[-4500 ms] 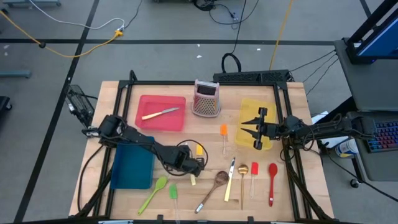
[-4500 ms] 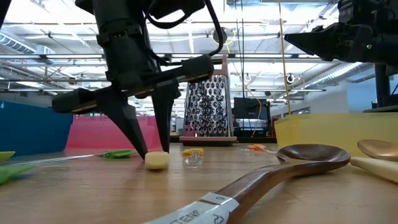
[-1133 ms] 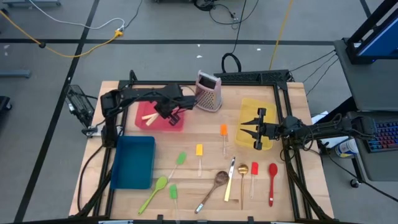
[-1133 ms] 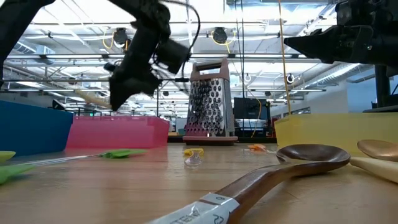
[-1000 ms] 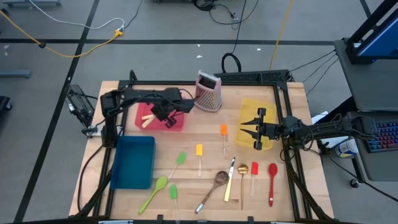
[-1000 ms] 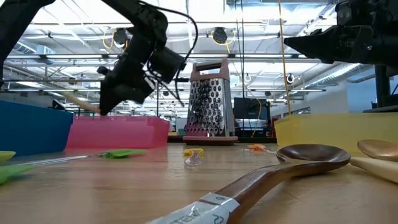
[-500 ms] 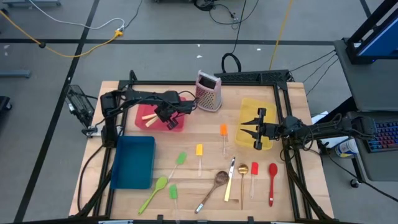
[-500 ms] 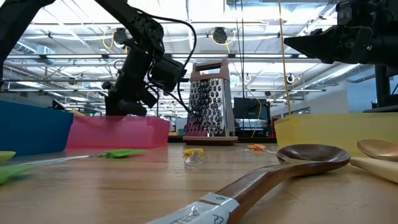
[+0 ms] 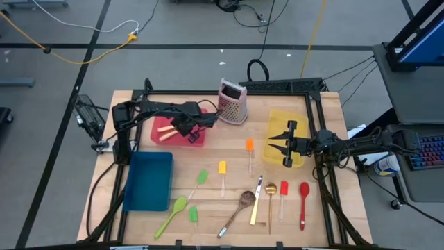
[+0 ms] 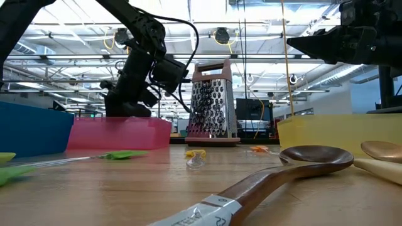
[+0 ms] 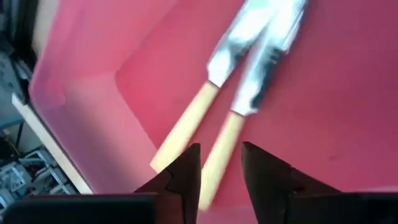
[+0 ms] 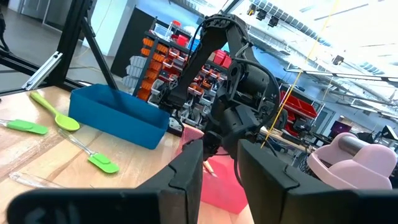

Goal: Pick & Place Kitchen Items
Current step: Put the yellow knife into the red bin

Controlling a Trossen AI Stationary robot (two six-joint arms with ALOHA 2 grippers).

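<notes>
Lowered into the red bin (image 9: 196, 139), left tool (image 11: 217, 180) straddles a knife handle (image 11: 222, 154).

We see two dark, slender jointed arms, left arm (image 9: 149, 110) and right arm (image 9: 354, 144). Black cables loop beside the left wrist. Fingers (image 11: 186, 177) are dark, tapered, wedge-shaped.

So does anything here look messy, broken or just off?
Nothing stands out. The two knives lie side by side in the pink tray under the left gripper, and the other utensils lie flat and scattered on the table. The grater stands upright. Nothing looks spilled or damaged.
</notes>
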